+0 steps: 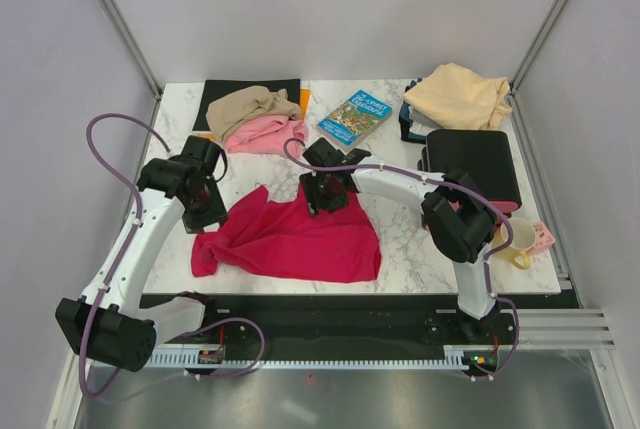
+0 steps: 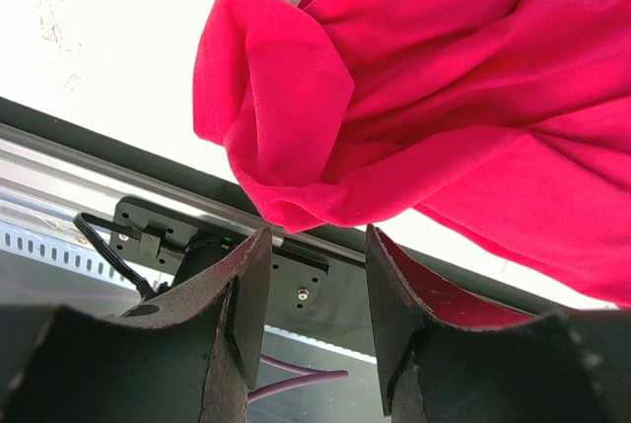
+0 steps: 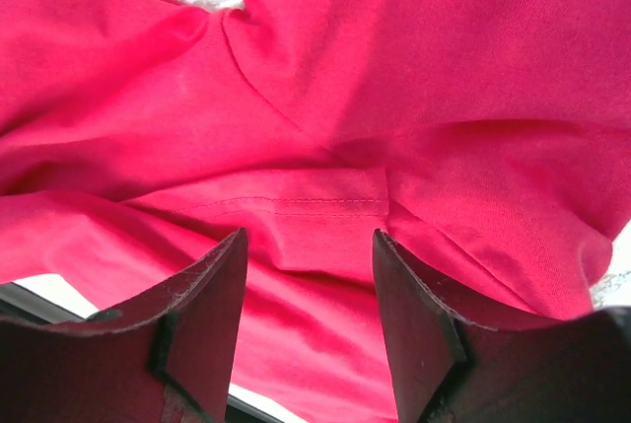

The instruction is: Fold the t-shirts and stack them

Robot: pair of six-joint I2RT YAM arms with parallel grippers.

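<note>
The left gripper (image 1: 207,214) stood at the left edge of the red shirt (image 1: 300,244), over a bunched fold of cloth. Its jaws were open, and nothing lay between the fingers (image 2: 246,285).

Behind the red shirt's left half, a tan shirt (image 1: 250,104) lay crumpled, partly on a black mat (image 1: 225,89). A pink shirt (image 1: 262,135) lay crumpled between the tan shirt and the red shirt, touching the tan one.

The red shirt itself lay spread and wrinkled on the marble table (image 1: 420,264), between the two arms.

The right gripper (image 1: 325,201) stood over the red shirt's far edge. Its jaws were open, with a stitched hem showing below the gap and no cloth pinched.

A blue book (image 1: 355,117) lay behind the red shirt's right half. A cream shirt (image 1: 460,97) lay heaped well behind and right of the red shirt. A black pad (image 1: 475,164) and a mug (image 1: 520,244) lay to the red shirt's right.
</note>
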